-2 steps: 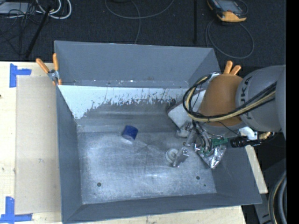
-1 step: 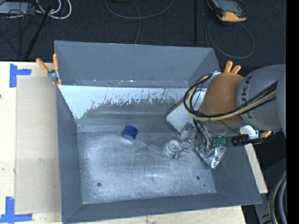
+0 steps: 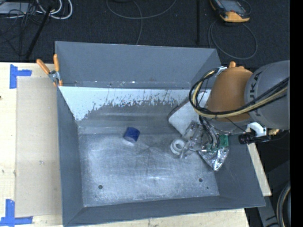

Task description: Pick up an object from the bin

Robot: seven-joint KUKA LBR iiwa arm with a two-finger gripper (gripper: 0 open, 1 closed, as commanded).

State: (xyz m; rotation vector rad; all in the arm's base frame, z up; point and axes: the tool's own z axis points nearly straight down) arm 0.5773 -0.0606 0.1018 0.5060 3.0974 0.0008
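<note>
In the scuffed grey metal bin [image 3: 142, 178], right side, the gripper [image 3: 195, 143], opening indiscernible, hangs beside crumpled silver foil [image 3: 217, 159]; dark floor [image 3: 165, 30] beyond.

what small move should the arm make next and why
Probably a slight shift left, to centre the gripper over the white ring. The ring lies on the bin floor right beside the gripper's tip and is the nearest thing. The blue block lies well apart to the left, and the crumpled foil sits on the gripper's other side, against the right wall.
</note>
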